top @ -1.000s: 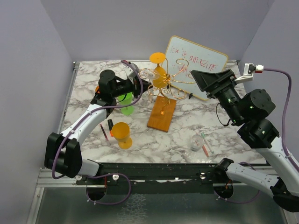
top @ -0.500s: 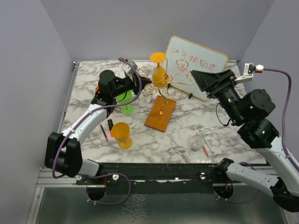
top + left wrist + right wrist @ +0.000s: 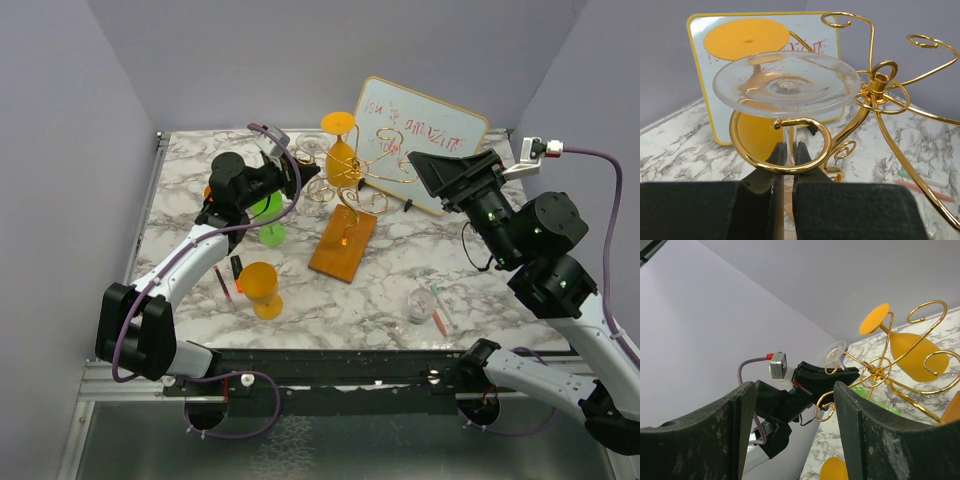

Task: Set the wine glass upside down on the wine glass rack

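1. The left gripper [image 3: 788, 152] was pressed together on the stem of the clear glass [image 3: 786, 85], which it held upside down, foot uppermost, at the side of the rack [image 3: 360, 185] nearest the left arm
2. Seen from the left wrist, the stem stood inside a gold curl [image 3: 812, 131] of the rack, with the foot just above the wire; whether foot and wire touched could not be told
3. The right gripper [image 3: 792, 400] hung spread wide and empty on the rack's far side, in front of the whiteboard [image 3: 440, 130]
4. The step in hand looked to be seating the glass. It would go best with the stem kept centred in the curl and the glass lowered straight until the foot bore on the wire, the fingers parting only after that
5. A sideways pull seemed the main risk, since the wire stand looked light and its wooden base [image 3: 343, 245] narrow; whether that base sat flat could not be told
6. An orange glass [image 3: 340, 150] hung inverted on the rack close by, leaving little room to swing
7. The table [image 3: 400, 270] was white-and-grey marble pattern, hard-looking and probably unkind to a dropped glass
8. On it stood a green glass [image 3: 268, 215], a second orange one [image 3: 262, 287] and a clear cup [image 3: 420, 303] beside pens
9. Plain lilac walls closed in the scene on three sides
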You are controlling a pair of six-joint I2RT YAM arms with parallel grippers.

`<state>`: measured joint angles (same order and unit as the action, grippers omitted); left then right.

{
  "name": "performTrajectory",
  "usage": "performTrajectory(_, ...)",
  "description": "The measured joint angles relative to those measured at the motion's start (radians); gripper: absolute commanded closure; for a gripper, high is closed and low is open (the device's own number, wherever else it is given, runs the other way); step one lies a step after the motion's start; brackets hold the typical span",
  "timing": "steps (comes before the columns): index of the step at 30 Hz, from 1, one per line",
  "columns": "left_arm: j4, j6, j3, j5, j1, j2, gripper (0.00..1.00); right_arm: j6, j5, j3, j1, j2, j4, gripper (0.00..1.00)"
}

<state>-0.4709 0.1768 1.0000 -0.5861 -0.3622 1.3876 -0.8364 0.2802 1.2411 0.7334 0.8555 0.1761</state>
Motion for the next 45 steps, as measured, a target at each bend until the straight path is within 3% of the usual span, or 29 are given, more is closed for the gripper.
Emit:
performTrajectory(12, -0.016, 0.026, -0.064, 0.128, 0.001, -0.066, 1.0, -0.002, 0.0, -0.003, 0.0, -0.001, 0.005, 0.33)
performTrajectory(25, -0.064, -0.003, -0.139, 0.05, 0.001, -0.111, 1.0, -0.012, 0.0, -0.012, 0.0, -0.001, 0.008, 0.33)
performTrajectory(33, -0.078, -0.022, -0.156, 0.006, 0.001, -0.116, 0.75, -0.013, 0.0, -0.017, 0.0, -0.001, 0.01, 0.33)
performTrajectory(39, -0.106, -0.019, -0.17, -0.012, 0.001, -0.118, 0.49, -0.013, 0.0, -0.018, 0.0, -0.001, 0.017, 0.33)
performTrajectory(45, -0.112, -0.005, -0.212, -0.003, 0.001, -0.153, 0.37, -0.02, 0.0, -0.018, 0.0, -0.001, 0.035, 0.33)
